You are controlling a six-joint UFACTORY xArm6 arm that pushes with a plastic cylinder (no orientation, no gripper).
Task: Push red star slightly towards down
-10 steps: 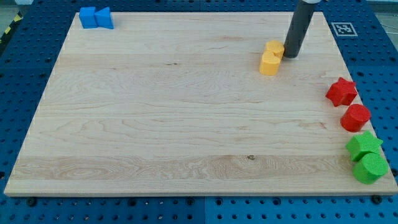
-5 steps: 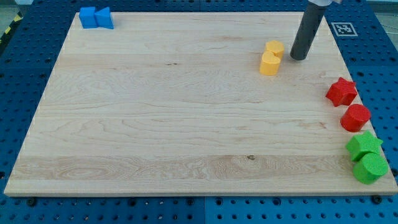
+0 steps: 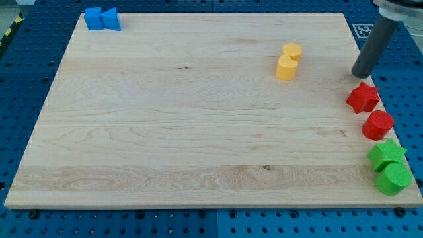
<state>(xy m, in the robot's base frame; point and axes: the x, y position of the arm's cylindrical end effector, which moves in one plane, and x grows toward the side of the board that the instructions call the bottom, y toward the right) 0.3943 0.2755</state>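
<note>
The red star (image 3: pixel 363 98) sits at the right edge of the wooden tabletop (image 3: pixel 185 119), a little above mid-height in the view. It is a chunky, solid red block with short blunt points, lying flat, with its right points reaching the board's edge. My tip (image 3: pixel 360 77) stands just above it toward the view's top, close to the star's upper point but with a thin strip of wood showing between them, so the two look apart. The rod leans up and to the view's right out of the frame; it carries no jaws, so nothing is clasped or let go. Just below the star is a red cylinder (image 3: pixel 378 125), near it but not touching. Below that a green star (image 3: pixel 387 153) and a green cylinder (image 3: pixel 393 178) sit pressed together at the board's lower right corner. Two yellow blocks (image 3: pixel 288 61) touch each other well to the left of my tip, and two blue blocks (image 3: pixel 102 18) sit together at the top left corner.
</note>
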